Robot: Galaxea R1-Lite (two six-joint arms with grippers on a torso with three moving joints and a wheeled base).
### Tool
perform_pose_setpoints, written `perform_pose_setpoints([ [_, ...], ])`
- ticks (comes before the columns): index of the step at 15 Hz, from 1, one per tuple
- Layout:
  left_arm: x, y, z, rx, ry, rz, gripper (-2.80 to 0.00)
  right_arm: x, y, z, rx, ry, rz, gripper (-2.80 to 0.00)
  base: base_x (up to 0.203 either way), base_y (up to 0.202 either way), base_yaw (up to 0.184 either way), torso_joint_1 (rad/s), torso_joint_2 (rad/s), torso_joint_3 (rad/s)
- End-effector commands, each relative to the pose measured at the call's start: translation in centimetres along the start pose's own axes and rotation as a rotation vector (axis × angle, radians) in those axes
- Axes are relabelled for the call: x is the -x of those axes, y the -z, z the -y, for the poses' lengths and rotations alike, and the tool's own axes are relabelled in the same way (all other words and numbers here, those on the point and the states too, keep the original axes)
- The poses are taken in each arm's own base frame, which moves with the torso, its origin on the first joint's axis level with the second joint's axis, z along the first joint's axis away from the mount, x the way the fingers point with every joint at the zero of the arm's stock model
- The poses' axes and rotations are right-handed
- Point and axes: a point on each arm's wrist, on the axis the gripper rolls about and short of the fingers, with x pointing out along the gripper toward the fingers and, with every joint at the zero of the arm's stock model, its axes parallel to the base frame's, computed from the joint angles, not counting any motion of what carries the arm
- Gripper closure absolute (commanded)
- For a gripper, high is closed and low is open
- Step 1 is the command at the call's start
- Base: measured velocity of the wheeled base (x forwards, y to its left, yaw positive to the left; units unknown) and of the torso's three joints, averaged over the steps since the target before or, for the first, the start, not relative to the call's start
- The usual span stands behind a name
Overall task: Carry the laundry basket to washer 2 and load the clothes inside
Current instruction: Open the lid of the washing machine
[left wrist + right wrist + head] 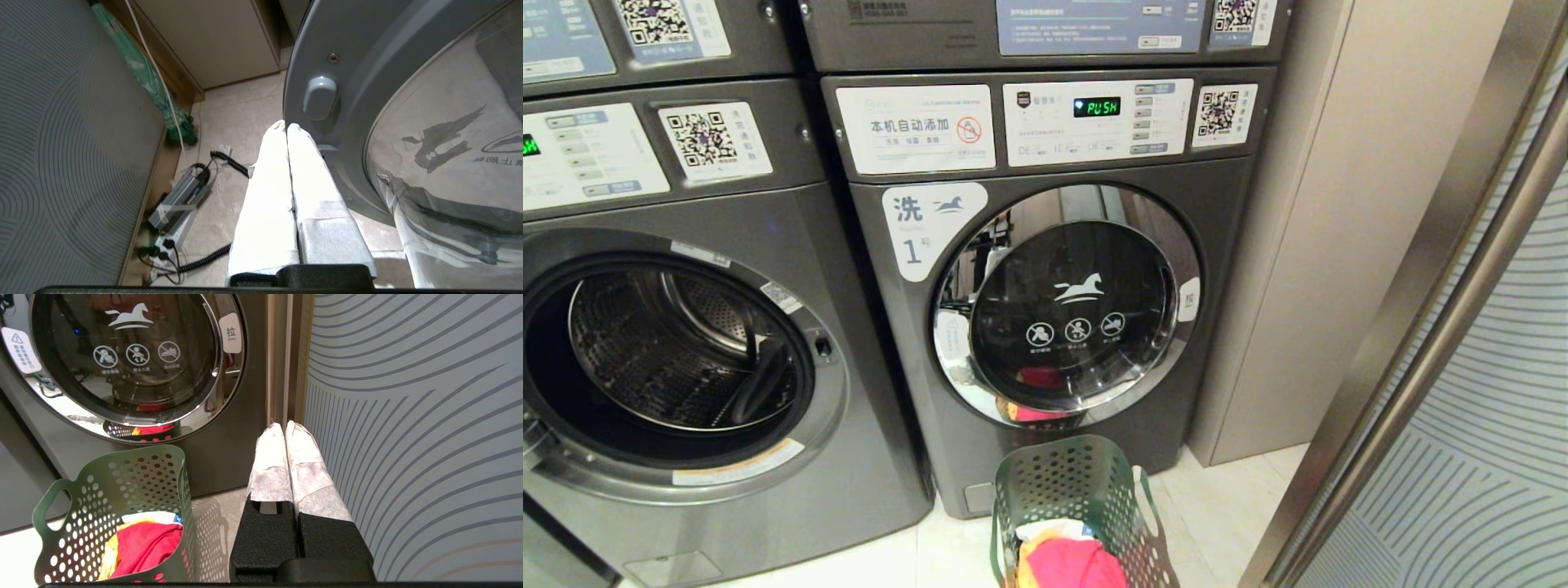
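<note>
The dark green laundry basket [1086, 490] [135, 477] stands on the floor in front of the washer labelled 1 [923, 229], whose door is closed. The clothes [1072, 563] [143, 547], pink-red, yellow and white, lie inside the basket. To the left, a like grey washer [670, 351] has its drum exposed and shows no number, so washer 2's label is out of view. My left gripper [286, 124] is shut and empty, its tips beside the latch knob [320, 98] on an open door's inner frame. My right gripper [284, 425] is shut and empty, to the right of the basket.
A power strip with coiled cable [179, 200] and a folded green umbrella [143, 77] lie on the floor by a patterned panel. A similar striped glass panel [1486, 457] and a beige cabinet [1339, 204] close off the right side.
</note>
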Motion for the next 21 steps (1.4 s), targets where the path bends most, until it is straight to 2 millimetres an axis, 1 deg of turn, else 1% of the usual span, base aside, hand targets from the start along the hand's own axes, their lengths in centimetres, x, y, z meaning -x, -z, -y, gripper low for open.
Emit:
perform_pose_setpoints([
  [1,-0.8,0.6,0.6,-0.034,0.000,0.002,0.00,-0.2,0.9,0.0,0.000,0.001,-0.034,0.00,0.000,0.000,0.000,0.000,0.00,0.000],
  [2,-0.8,0.7,0.6,-0.046,0.007,0.005,0.00,-0.2,0.9,0.0,0.000,0.001,-0.034,0.00,0.000,0.000,0.000,0.000,0.00,0.000],
  [3,-0.1,0.3,0.3,-0.045,0.022,0.019,0.00,-0.2,0.9,0.0,0.001,0.001,-0.034,0.00,0.000,0.000,0.000,0.000,0.00,0.000],
  [4,1.1,-0.2,-0.3,-0.046,0.045,0.041,0.00,-0.2,0.9,0.0,0.000,0.001,-0.034,0.00,0.000,0.000,0.000,0.000,0.00,0.000],
  [5,2.8,-0.5,-1.0,-0.057,0.085,0.063,0.00,-0.2,0.9,0.0,0.000,0.001,-0.034,0.00,0.000,0.000,0.000,0.000,0.00,0.000],
  [7,7.6,-0.7,-2.3,-0.083,0.224,0.144,0.00,-0.2,0.9,0.0,0.000,0.001,-0.034,0.00,0.000,0.000,0.000,0.000,0.00,0.000],
  [9,13.0,-0.6,-2.8,-0.106,0.417,0.259,0.00,-0.2,0.9,0.0,0.000,0.001,-0.034,0.00,0.000,0.000,0.000,0.000,0.00,0.000],
  [10,15.5,-0.8,-2.2,-0.125,0.541,0.318,0.00,-0.2,0.9,0.0,0.000,0.001,-0.034,0.00,0.000,0.000,0.000,0.000,0.00,0.000],
  [11,17.4,-0.8,-1.4,-0.141,0.651,0.361,0.00,-0.2,0.9,0.0,0.000,0.001,-0.034,0.00,0.000,0.000,0.000,0.000,0.00,0.000],
  [12,19.3,-1.0,-1.1,-0.138,0.740,0.411,0.00,-0.2,0.9,0.0,0.000,0.001,-0.034,0.00,0.000,0.000,0.000,0.000,0.00,0.000],
  [13,21.1,-1.1,-1.3,-0.126,0.810,0.458,0.00,-0.2,0.9,0.0,0.000,0.001,-0.034,0.00,0.000,0.000,0.000,0.000,0.00,0.000],
  [14,22.8,-0.6,-1.1,-0.130,0.895,0.483,0.00,-0.2,0.9,0.0,0.000,0.001,-0.034,0.00,0.000,0.000,0.000,0.000,0.00,0.000],
  [15,24.6,0.5,-0.9,-0.146,0.991,0.501,0.00,-0.2,0.9,0.0,0.000,0.001,-0.034,0.00,0.000,0.000,0.000,0.000,0.00,0.000],
  [16,26.4,1.9,-0.9,-0.169,1.084,0.519,0.00,-0.2,0.9,0.0,0.000,0.001,-0.034,0.00,0.000,0.000,0.000,0.000,0.00,0.000],
  [17,27.9,3.6,-1.1,-0.193,1.162,0.535,0.00,-0.2,0.9,0.0,0.000,0.001,-0.034,0.00,0.000,0.000,0.000,0.000,0.00,0.000],
  [18,29.3,5.7,-1.8,-0.218,1.238,0.558,0.00,-0.2,0.9,0.0,0.000,0.001,-0.034,0.00,0.000,0.000,0.000,0.000,0.00,0.000],
  [19,30.1,7.5,-3.0,-0.220,1.285,0.589,0.00,-0.2,0.9,0.0,0.000,0.001,-0.034,0.00,0.000,0.000,0.000,0.000,0.00,0.000],
  [21,30.4,10.5,-5.5,-0.210,1.323,0.604,0.00,-0.2,0.9,0.0,0.000,0.001,-0.034,0.00,0.000,0.000,0.000,0.000,0.00,0.000],
])
